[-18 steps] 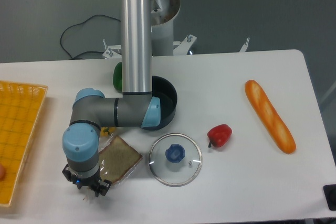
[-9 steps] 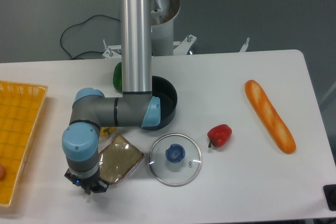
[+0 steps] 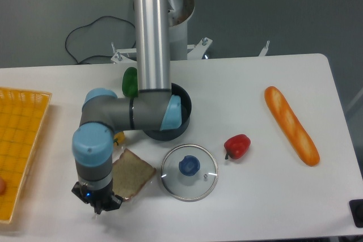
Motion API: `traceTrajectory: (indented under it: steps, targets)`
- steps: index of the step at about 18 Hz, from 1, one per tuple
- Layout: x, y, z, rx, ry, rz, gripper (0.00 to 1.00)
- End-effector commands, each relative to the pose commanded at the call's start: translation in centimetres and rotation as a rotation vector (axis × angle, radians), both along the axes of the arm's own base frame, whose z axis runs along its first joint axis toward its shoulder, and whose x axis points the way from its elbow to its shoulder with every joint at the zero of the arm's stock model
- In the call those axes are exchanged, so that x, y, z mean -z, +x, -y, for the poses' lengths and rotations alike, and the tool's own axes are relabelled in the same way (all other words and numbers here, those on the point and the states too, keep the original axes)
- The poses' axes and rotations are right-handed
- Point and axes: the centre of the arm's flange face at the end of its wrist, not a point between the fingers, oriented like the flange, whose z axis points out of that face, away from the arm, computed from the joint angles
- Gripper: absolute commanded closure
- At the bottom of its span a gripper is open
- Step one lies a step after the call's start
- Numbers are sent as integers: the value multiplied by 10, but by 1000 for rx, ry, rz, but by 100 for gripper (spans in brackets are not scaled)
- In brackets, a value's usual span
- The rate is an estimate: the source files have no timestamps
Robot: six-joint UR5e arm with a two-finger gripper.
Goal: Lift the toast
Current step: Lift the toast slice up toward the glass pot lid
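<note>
The toast, a tan-brown slice in a clear bag, lies at the front left of the white table, just left of the glass lid. My gripper points down at the bag's lower-left corner, under the blue-capped wrist. Its fingers stand close together and look shut on the bag's edge. The wrist hides the toast's left edge and the exact contact point.
A glass lid with a blue knob lies right of the toast. A red pepper, a baguette, a dark bowl, a green object and a small yellow item are on the table. A yellow basket stands at the left edge.
The fingers, spread apart a second ago, have closed at the bag's corner. The arm has shifted slightly right and up, and the toast has moved a little with it.
</note>
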Motion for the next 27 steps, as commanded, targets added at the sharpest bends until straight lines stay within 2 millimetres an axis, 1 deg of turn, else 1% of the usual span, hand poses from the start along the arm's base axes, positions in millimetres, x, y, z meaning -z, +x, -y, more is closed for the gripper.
traceTrajectory:
  steps: [3, 4, 8, 10, 11, 13, 14, 16, 17, 20, 24, 25, 27]
  targets:
    - [-21, -2, 5, -6, 21, -12, 97]
    - [-31, 0, 8, -4, 31, -18, 97]
    - [-65, -5, 23, -1, 52, -33, 98]
    - [-85, -6, 37, 61, 32, -54, 100]
    - [-93, -5, 43, 85, 15, -53, 100]
    - [-108, -10, 60, 101, -9, -50, 100]
    - [-110, -8, 66, 116, -17, -50, 100]
    - [-111, -12, 80, 132, -25, -55, 100]
    - [-110, -12, 88, 180, -27, -73, 100]
    - [-112, -15, 92, 231, -34, -85, 100]
    - [-108, -15, 94, 259, -52, -78, 100]
    - [-104, -19, 99, 260, -60, -71, 100]
    - [-114, -21, 105, 261, -49, -81, 100]
